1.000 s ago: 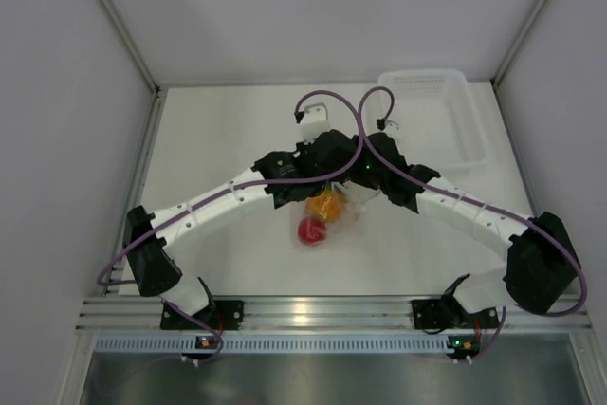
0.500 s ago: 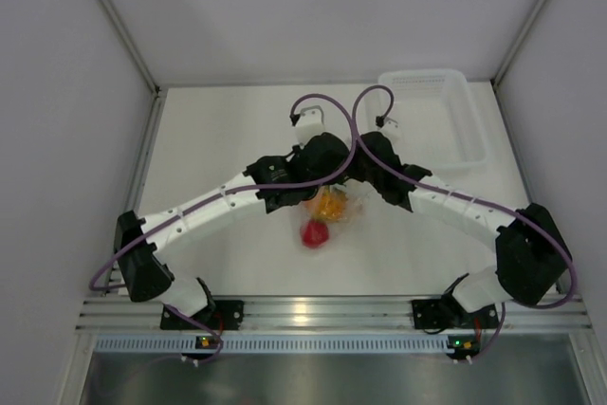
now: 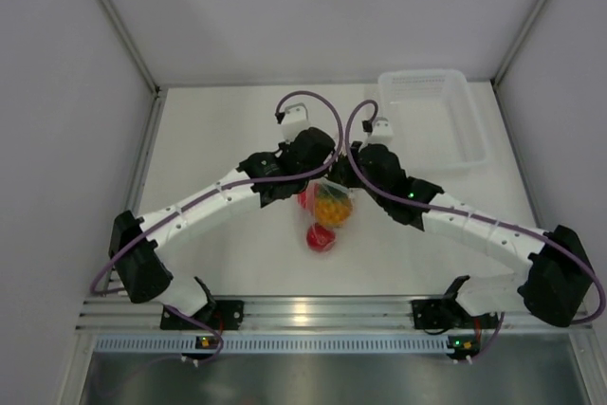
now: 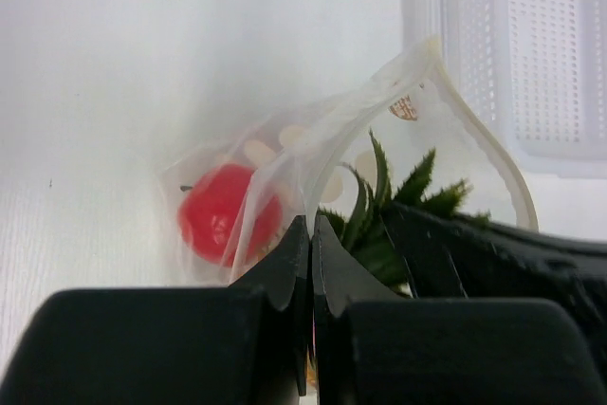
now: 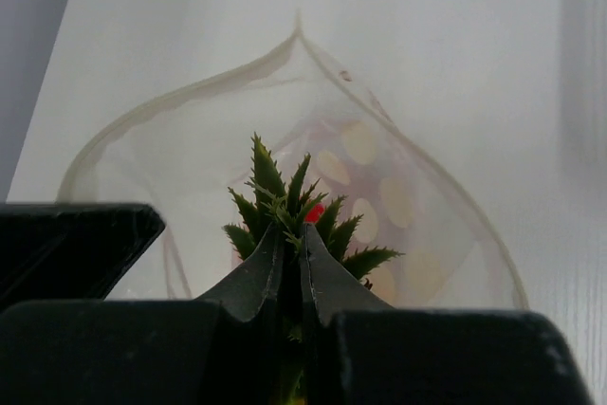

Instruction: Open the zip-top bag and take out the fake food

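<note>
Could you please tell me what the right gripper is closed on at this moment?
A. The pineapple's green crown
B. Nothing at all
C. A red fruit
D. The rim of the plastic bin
A: the right wrist view shows the right gripper shut with the leaves of the pineapple crown pinched between its fingertips, inside the open mouth of the zip-top bag.

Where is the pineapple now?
Seen from above, the pineapple is at the table's centre, inside the bag, with a red fruit just below it in that view. The right gripper is shut on its crown, the left gripper on the bag's rim.
</note>
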`<state>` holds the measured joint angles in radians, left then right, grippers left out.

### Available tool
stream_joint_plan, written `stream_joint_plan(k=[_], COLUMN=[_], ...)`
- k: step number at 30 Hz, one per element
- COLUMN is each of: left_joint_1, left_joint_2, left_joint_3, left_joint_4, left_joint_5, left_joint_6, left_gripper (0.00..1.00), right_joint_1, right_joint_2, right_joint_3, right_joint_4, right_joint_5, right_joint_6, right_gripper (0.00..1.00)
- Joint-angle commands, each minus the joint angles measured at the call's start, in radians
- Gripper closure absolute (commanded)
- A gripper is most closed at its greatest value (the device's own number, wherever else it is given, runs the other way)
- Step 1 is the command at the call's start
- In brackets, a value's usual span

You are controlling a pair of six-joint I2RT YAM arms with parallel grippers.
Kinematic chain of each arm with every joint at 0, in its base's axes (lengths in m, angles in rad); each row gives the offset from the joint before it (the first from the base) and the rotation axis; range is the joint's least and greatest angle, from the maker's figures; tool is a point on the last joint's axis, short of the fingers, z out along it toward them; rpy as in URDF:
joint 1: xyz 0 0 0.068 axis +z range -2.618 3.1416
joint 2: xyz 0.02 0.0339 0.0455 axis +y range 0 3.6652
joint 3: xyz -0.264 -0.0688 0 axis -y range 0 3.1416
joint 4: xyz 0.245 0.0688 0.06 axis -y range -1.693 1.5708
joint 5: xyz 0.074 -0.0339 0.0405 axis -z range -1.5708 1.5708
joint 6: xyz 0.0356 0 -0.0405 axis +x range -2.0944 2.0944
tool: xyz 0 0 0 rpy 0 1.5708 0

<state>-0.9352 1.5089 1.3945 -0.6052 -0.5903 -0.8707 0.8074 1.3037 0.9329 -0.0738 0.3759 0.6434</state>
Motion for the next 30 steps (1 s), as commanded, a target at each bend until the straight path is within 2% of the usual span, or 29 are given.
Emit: stream_joint_plan(k=[1, 8, 15, 19, 26, 30], left_joint_1=[0.028, 0.05, 0.047, 0.036, 0.033, 0.033], left_joint_2=[-0.062, -0.05, -0.087, -0.101, -0.087, -0.098], left_joint_3=[-0.015, -0.029, -0.048, -0.043, -0.037, -0.06], left_joint_4=[0.042, 0.044, 0.048, 0.065, 0.065, 0.062], left_joint_5=[-0.011, 0.04, 0.151, 0.234, 0.284, 0.228], left_joint_6=[-0.002, 0.019, 0.024, 0.068, 0.124, 0.147], left_gripper=[1.0, 1.0, 1.0, 1.0, 1.0, 1.0], right_joint_1=[0.068, 0.113, 0.107, 0.107, 0.108, 0.108], right_joint_2=[-0.084, -0.241, -0.202, -0.179, -0.143, -0.165], right_joint_3=[-0.025, -0.08, 0.009, 0.001, 0.04, 0.063], right_joint_4=[0.063, 0.153, 0.183, 0.293, 0.384, 0.39], right_joint_5=[0.049, 0.073, 0.132, 0.139, 0.12, 0.112], right_joint_6=[-0.166, -0.243, -0.304, -0.314, -0.321, -0.373], right_gripper=[1.0, 1.0, 1.0, 1.0, 1.0, 1.0])
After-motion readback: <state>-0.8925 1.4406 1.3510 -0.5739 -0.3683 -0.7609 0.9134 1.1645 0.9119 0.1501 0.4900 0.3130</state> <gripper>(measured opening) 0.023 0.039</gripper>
